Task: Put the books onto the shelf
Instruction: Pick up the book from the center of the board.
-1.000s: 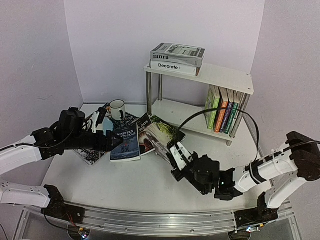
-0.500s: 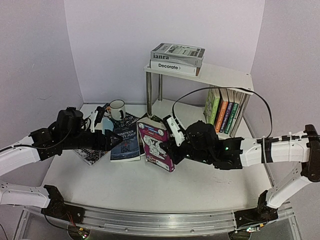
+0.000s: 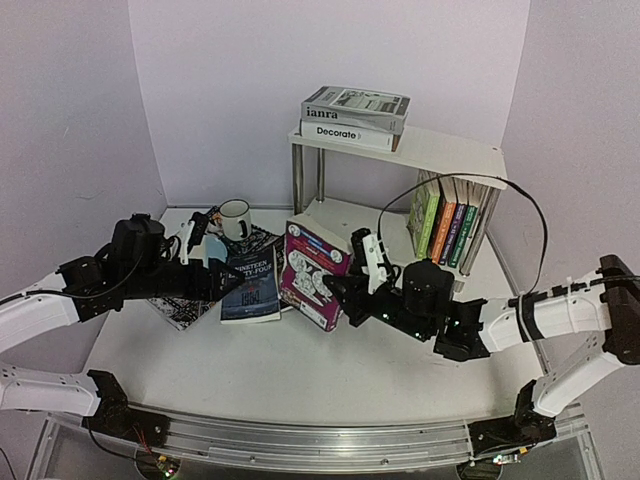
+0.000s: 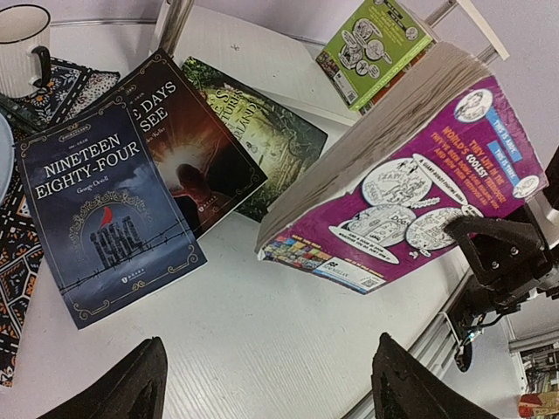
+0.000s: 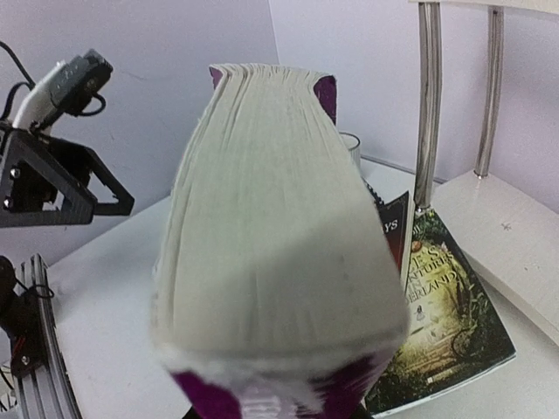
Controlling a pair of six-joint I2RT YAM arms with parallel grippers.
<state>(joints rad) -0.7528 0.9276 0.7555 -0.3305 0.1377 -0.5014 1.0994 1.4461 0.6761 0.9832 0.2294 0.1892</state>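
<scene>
Clenching a purple book (image 3: 312, 272) by one end, the right gripper (image 3: 347, 295) held it tilted above the desk (image 3: 300, 370) in the middle of the overhead frame, its page edges filling the right wrist view. The shelf (image 3: 455, 152) stood at upper right, with two stacked books (image 3: 355, 115) lying flat on the left of its top board and a row of books (image 3: 445, 228) upright at the right end of its lower board. At centre left the left gripper (image 4: 269, 349) hung released, its jaws wide apart, over a blue book (image 4: 105, 218) lying flat on the desk. Two dark books (image 4: 201, 144) lay overlapped just beside the blue one. A white mug (image 3: 235, 218) stood on a patterned mat (image 4: 17, 262) behind them
</scene>
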